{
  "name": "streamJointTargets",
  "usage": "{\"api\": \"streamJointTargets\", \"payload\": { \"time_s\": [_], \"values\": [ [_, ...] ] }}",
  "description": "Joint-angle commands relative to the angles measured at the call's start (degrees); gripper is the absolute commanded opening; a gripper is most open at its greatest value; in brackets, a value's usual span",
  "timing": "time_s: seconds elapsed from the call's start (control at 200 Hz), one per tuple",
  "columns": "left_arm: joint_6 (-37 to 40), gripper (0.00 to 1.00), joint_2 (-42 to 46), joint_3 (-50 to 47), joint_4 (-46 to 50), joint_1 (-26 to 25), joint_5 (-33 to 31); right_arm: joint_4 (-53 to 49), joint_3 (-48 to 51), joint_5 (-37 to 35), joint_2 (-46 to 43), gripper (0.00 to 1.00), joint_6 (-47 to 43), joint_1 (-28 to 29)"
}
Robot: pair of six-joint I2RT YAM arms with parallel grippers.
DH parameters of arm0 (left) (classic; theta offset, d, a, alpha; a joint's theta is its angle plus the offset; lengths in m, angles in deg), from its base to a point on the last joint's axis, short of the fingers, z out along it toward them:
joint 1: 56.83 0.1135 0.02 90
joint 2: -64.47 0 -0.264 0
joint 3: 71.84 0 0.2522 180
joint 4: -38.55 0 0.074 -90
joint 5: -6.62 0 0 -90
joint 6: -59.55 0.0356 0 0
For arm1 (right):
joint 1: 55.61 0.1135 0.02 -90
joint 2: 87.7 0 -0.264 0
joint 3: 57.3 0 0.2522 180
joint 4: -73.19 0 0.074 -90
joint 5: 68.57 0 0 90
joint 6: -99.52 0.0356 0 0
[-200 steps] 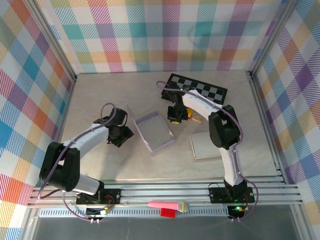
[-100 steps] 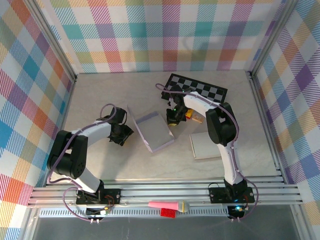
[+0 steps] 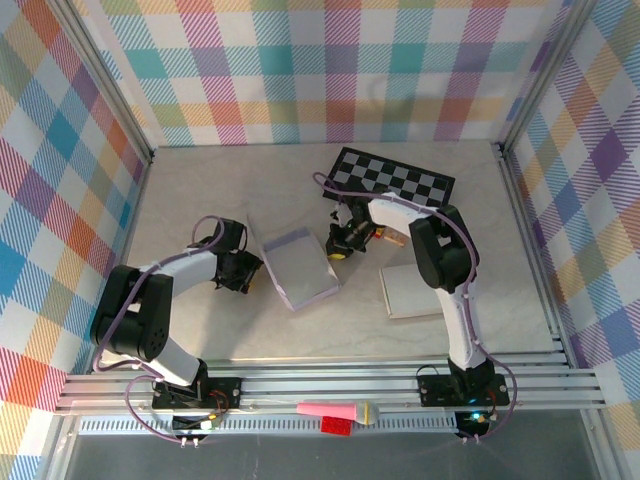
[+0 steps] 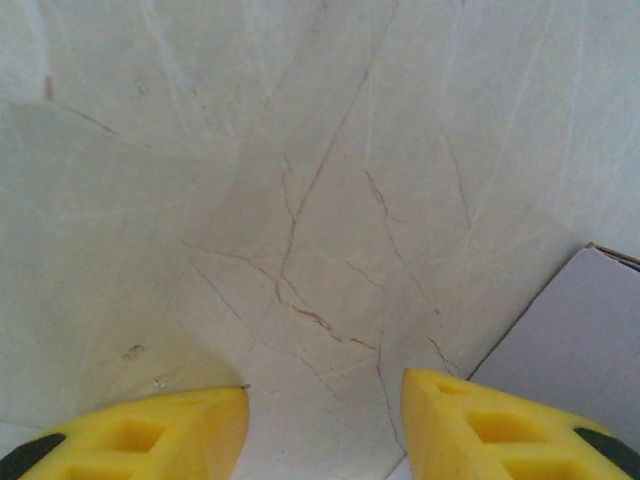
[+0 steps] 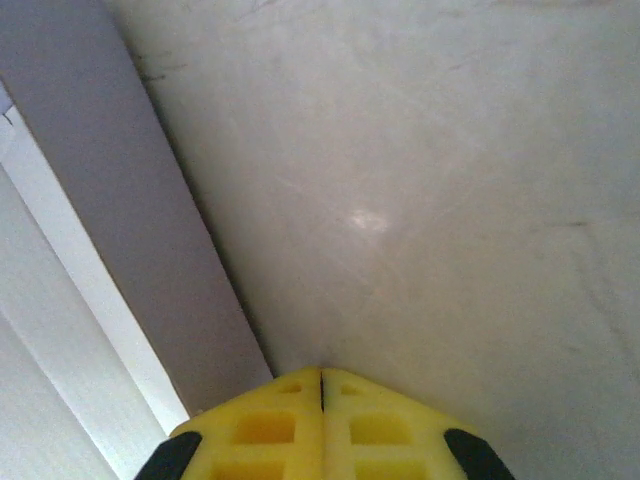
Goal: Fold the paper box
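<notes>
Moved since a second ago: paper box [image 3: 298, 265], slid slightly left and turned squarer to the near edge; left gripper [image 3: 250, 271], lowered just beside its left side; right gripper [image 3: 338, 243], come down beside the middle of its right side.

One box, mid-table [image 3: 190, 200], a shallow tray shape in thin smooth card, pale lavender-grey with a white rim.

Left fingers [image 4: 500, 430] apart: two blunt yellow wedges with recessed pockets, only bare table between them, the box's corner just off the right-hand one. Right fingers [image 5: 260, 430] pressed together tip to tip, clamped on nothing, just beside the box's outer wall.

Table pale and matte, marbled with fine brownish veins.

Also lying there:
- one flat white sheet [image 3: 410, 290], right of the box
- one black-and-white checkered mat [image 3: 395, 177], behind the box
- one small tan piece [image 3: 392, 237], between mat and sheet, too small to tell what
</notes>
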Motion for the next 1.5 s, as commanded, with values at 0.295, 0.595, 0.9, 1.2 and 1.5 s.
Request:
{"api": "streamJointTargets", "payload": {
  "time_s": [0.295,0.595,0.9,1.2,1.5],
  "values": [
    [-7.1,0.45,-12.0,-5.3,-42.6,-1.4,10.0,5.5,3.0,3.6,-3.7,0.05,5.3,3.7],
    [-7.6,0.45,-13.3,-5.3,-45.5,-1.2,11.6,6.3,1.0,3.7,-3.4,0.05,6.7,5.6],
    [-9.7,0.44,-16.2,-5.2,-54.2,-0.7,14.9,4.2,-1.0,1.9,-2.1,0.02,7.6,7.6],
    [-5.9,0.43,-14.0,-5.1,-46.2,1.1,15.8,1.4,0.1,-5.8,-4.2,0.07,8.0,2.9],
    [-3.9,0.43,-13.1,-2.2,-41.6,5.4,16.2,-4.4,-12.5,-4.9,3.2,0.1,5.6,0.0]
  ]
}}
